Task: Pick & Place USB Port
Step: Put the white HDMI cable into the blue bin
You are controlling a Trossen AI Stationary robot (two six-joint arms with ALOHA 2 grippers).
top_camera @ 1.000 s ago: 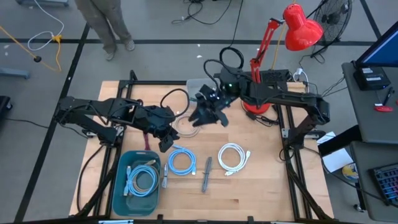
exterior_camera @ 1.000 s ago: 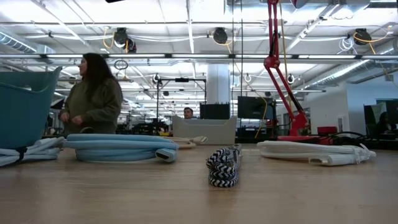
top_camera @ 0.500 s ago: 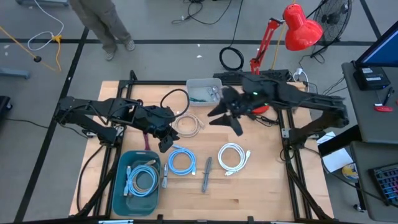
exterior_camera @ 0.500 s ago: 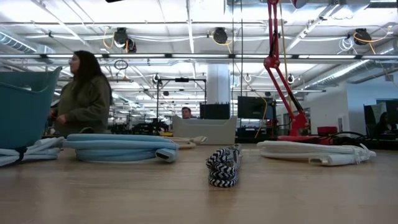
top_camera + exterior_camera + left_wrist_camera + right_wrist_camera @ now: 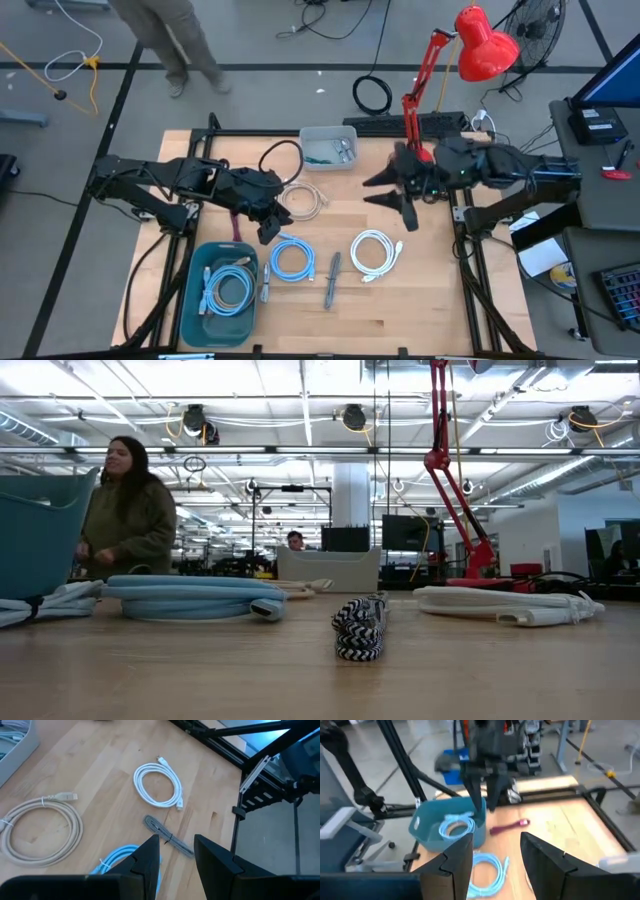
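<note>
Several coiled cables lie flat on the wooden table: a white one (image 5: 375,252) (image 5: 157,782), a light blue one (image 5: 292,260), a beige one (image 5: 303,202) (image 5: 40,830) and a straight braided grey one (image 5: 332,280) (image 5: 170,837). My left gripper (image 5: 265,232) (image 5: 177,852) hovers open between the beige and light blue coils. My right gripper (image 5: 390,200) (image 5: 500,852) is open and in the air above bare table beyond the white coil, nearer the right edge. Neither holds anything.
A teal bin (image 5: 222,290) (image 5: 447,825) with blue cables stands at the near left. A grey tray (image 5: 328,147) with small parts sits at the far edge, and a red lamp (image 5: 485,45) at the far right. A magenta cable (image 5: 510,826) lies under the left arm. A person (image 5: 125,510) walks behind the table.
My right gripper has swung from beside the grey tray toward the table's right edge, turning as it went and staying open. My left arm has kept still. The cables have not moved.
</note>
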